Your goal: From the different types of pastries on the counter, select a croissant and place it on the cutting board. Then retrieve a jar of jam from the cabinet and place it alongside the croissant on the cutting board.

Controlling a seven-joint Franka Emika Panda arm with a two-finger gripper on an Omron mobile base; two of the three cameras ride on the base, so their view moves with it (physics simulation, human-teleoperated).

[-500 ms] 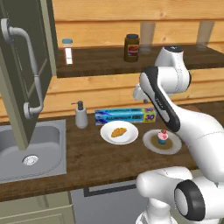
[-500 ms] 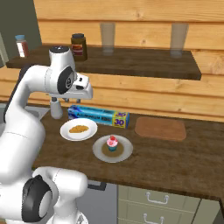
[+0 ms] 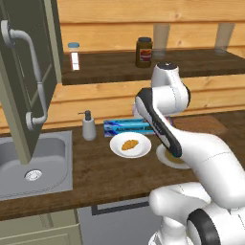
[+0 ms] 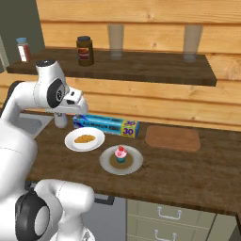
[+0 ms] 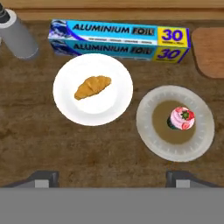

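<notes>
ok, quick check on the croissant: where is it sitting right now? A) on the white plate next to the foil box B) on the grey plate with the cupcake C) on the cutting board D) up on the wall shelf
A: the croissant lies in the middle of the white plate, just in front of the aluminium foil box; the cutting board has nothing on it.

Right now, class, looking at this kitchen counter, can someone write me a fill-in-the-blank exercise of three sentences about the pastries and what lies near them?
1. The croissant lies on a round ____ plate.
2. The cupcake is topped with ____ frosting.
3. The blue box behind the two plates holds aluminium ____.

Missing words: white; pink; foil
</notes>
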